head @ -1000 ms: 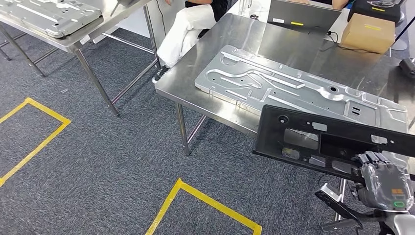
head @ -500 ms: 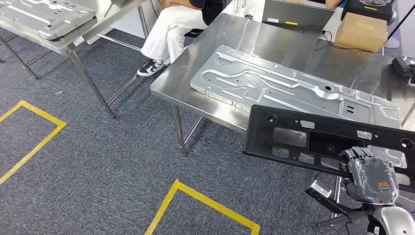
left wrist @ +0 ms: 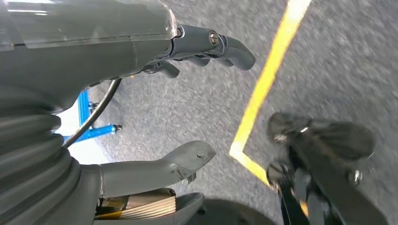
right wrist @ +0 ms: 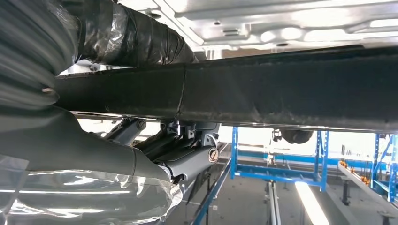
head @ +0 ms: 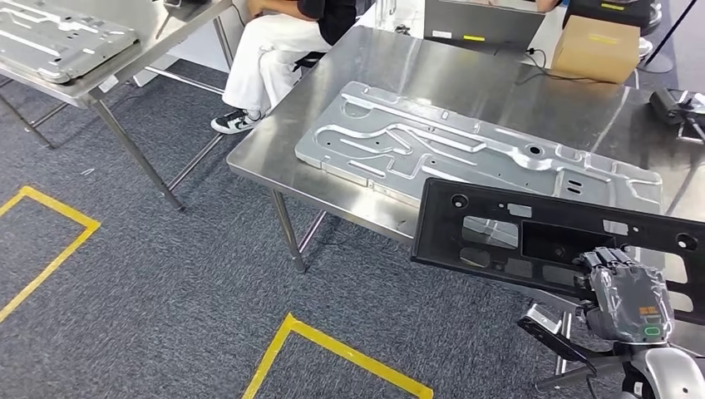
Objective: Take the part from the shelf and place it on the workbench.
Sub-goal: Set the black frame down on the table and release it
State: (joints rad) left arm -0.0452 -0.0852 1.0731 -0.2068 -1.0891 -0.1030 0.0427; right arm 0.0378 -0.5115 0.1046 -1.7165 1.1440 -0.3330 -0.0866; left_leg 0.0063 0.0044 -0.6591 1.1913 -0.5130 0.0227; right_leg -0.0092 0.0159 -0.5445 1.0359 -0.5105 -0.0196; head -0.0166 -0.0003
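Black part (head: 557,245): gripped along near edge by right hand (head: 628,293), carried above front edge of workbench (head: 266,162), not yet set down. Left hand (left wrist: 141,112): nothing held, fingers spread. Retrieval judged done; placement outstanding.

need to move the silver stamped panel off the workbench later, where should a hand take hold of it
Probably the long near edge of the silver stamped panel, coming from the table's front side. It lies flat on the workbench, so only its rim offers a hold; the raised ribs on top look too shallow. The black part, held in the right hand, covers that edge toward the right, so the bare left stretch is freer.
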